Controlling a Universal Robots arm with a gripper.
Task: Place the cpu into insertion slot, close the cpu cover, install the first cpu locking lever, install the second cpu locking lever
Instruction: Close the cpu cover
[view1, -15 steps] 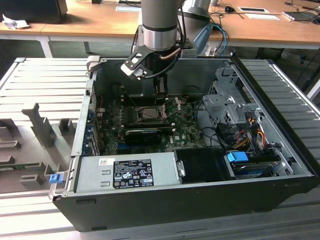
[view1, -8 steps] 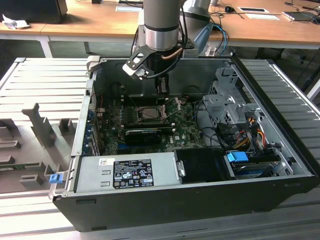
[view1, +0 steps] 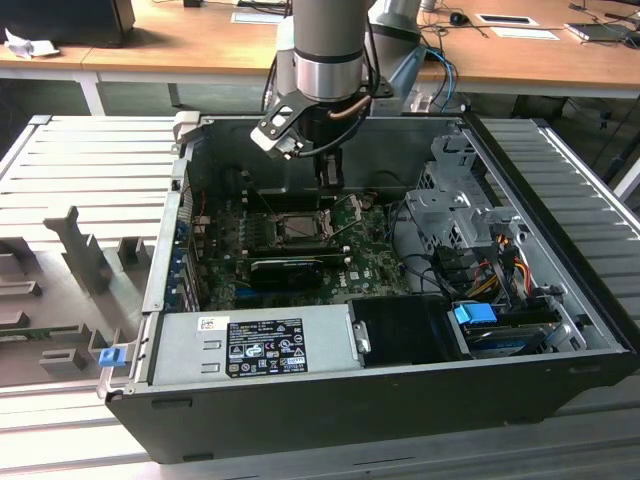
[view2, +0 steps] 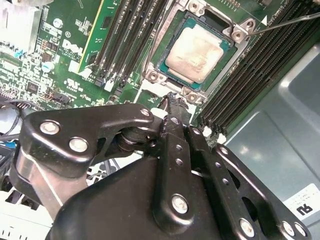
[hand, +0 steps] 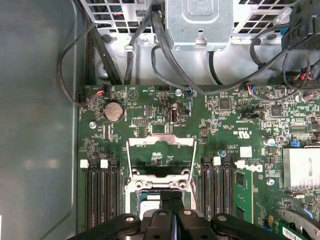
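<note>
Silvery-grey: one cpu (view2: 199, 54), one cpu cover (hand: 161, 141)

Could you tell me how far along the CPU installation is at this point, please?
Done: the cpu sits in its socket, in the second wrist view. In hand: nothing; the gripper is shut, empty, close by the socket's edge. Left: the cpu cover lies open, swung away from the socket in the first wrist view, and a thin locking lever sticks out unlatched.

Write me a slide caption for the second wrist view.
The cpu lies uncovered in its socket on the green motherboard, with the shut gripper near the socket's corner.
</note>
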